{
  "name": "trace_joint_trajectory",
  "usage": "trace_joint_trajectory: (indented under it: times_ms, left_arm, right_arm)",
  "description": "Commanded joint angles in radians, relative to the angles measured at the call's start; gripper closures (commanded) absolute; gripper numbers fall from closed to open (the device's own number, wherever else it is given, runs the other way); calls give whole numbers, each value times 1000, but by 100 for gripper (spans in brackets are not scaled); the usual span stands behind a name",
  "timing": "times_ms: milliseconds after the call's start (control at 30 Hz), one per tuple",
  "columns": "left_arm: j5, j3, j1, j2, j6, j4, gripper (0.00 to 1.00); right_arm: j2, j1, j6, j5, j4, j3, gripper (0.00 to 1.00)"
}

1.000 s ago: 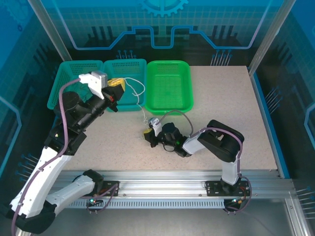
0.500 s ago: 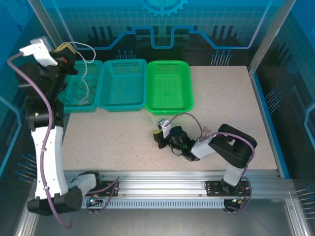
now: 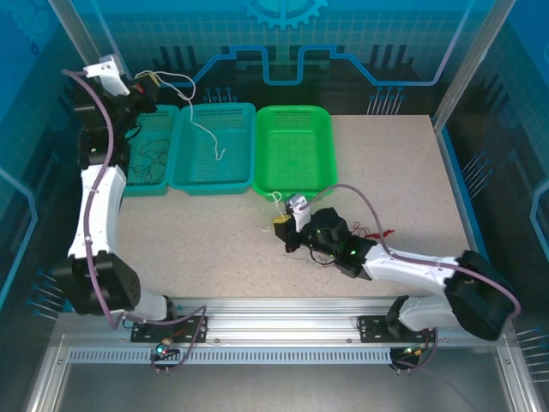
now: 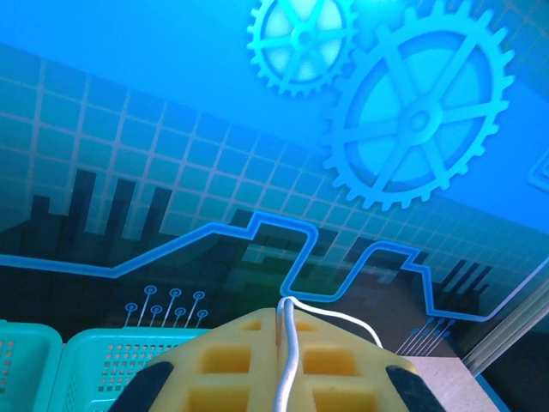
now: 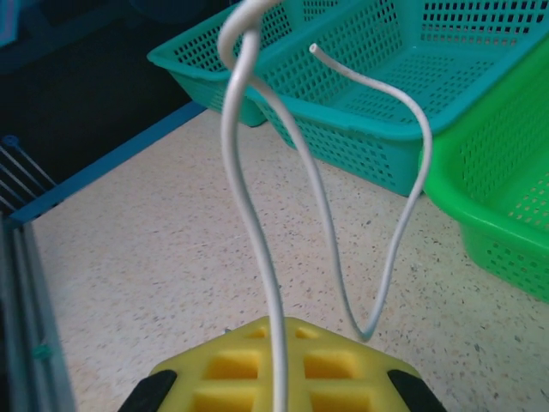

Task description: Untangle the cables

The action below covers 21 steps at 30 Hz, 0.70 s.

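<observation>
Teal basket of black cables; left gripper, right gripper clamped on white cables.

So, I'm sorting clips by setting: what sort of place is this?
Most likely a robot lab cell, not a home: two robot arms bolted to a metal rail, a speckled table with plastic baskets, and a blue printed backdrop of gears.

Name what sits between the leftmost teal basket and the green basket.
A second teal basket, in the top view; a white cable dangles over it from the left gripper.
</observation>
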Motion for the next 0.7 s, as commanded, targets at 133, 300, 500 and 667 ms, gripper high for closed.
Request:
trace_joint_trajectory:
  times_ms: [133, 300, 500, 667]
  left_arm:
    - [110, -58, -12, 160, -36, 170, 100]
    - [108, -118, -76, 253, -14, 187, 95]
    - [49, -148, -113, 281, -20, 148, 65]
    - [2, -160, -127, 208, -35, 87, 48]
  right_arm:
    - [-316, 0, -26, -22, -307, -12, 100]
    - [-456, 1, -30, 35, -391, -17, 100]
    - [-501, 0, -30, 61, -425, -19, 100]
    - [-483, 1, -30, 77, -436, -6, 100]
